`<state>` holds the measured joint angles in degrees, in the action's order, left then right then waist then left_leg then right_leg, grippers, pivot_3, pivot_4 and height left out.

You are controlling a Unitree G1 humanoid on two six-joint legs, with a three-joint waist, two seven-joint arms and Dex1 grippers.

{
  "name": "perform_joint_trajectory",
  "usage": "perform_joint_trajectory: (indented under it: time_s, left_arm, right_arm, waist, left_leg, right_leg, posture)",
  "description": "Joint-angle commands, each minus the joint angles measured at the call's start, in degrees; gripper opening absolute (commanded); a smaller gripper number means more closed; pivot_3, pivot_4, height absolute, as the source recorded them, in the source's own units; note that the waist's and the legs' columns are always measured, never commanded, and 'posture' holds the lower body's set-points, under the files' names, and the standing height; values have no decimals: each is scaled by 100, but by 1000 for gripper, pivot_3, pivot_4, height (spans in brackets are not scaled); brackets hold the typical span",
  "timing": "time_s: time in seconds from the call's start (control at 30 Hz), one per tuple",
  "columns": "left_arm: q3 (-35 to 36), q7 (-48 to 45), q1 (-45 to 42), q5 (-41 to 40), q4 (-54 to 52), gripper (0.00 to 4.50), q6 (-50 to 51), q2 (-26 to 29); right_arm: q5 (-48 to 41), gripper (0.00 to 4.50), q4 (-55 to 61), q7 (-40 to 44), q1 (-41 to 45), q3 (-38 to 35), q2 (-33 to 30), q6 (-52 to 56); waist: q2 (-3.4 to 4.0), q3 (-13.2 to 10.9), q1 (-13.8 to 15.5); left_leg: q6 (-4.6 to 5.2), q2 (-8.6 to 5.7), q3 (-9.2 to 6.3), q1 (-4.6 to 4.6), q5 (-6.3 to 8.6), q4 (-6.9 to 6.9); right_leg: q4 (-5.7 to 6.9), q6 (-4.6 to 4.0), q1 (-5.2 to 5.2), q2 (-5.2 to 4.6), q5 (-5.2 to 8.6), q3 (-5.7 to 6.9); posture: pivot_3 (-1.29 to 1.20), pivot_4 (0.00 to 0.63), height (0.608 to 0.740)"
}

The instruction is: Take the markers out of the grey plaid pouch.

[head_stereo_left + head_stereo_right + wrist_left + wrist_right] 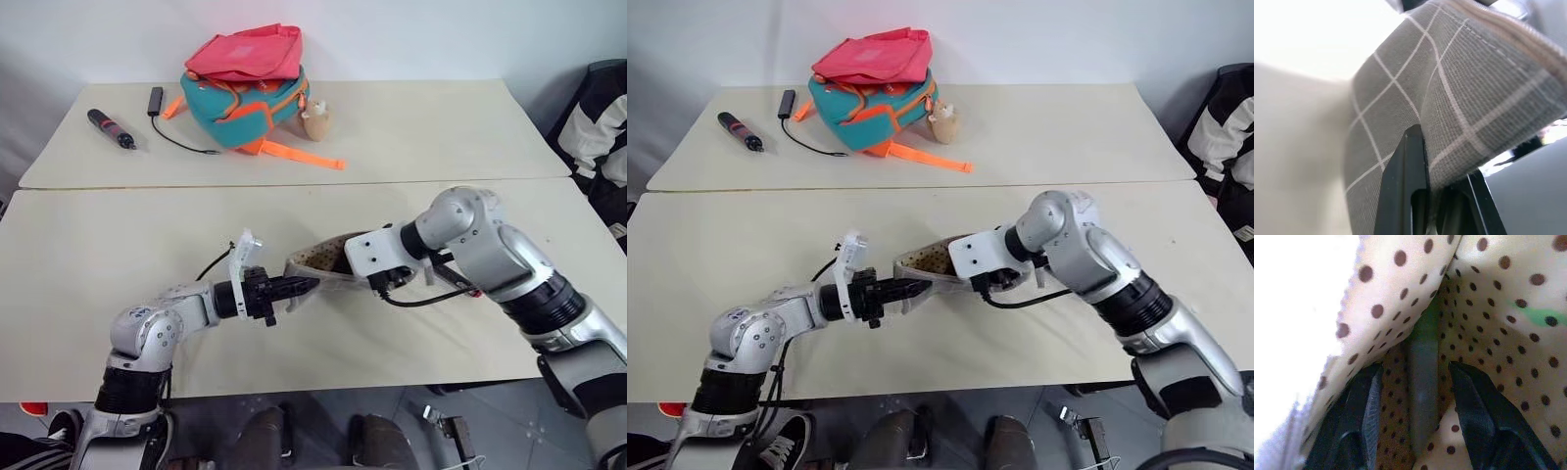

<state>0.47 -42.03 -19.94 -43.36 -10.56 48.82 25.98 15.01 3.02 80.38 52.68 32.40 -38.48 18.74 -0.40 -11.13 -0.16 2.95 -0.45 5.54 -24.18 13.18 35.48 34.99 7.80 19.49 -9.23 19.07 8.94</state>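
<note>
I have the grey plaid pouch (318, 262) lifted at mid-frame, just below centre. My left gripper (294, 288) is clamped shut on its fabric edge, holding the mouth up. My right gripper (1418, 396) is inside the dotted lining, its fingers (1476, 406) parted on either side of a light green marker (1422, 382) — not yet squeezing it, as far as I can see. The red marker I cannot make out. The risks I see: closing could pinch lining along with the marker, or the smooth barrel could slip sideways. Pulling hard could also drag the pouch out of my left hold.
</note>
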Motion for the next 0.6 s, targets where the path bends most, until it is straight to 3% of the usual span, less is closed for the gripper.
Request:
perform_joint_trajectory:
  time_s: [0.03, 0.6]
  left_arm:
    - [192, 28, 51, 150, -20, 0, -372, -35]
    - [188, 54, 160, 162, -35, 0, -425, -215]
  right_arm:
    - [192, 2242, -170, -52, -53, 167, 70, -202]
    - [774, 2242, -1185, -607, -51, 253, 502, -630]
  waist:
    - [0, 0, 2]
    - [-5, 3, -14]
  left_leg:
    - [0, 0, 0, 0, 0, 0]
    - [0, 3, 1, 7, -2, 3]
  right_leg:
    - [1, 0, 0, 0, 0, 0]
    - [10, 0, -3, 3, 0, -2]
  posture:
    - [0, 150, 740]
    - [0, 150, 740]
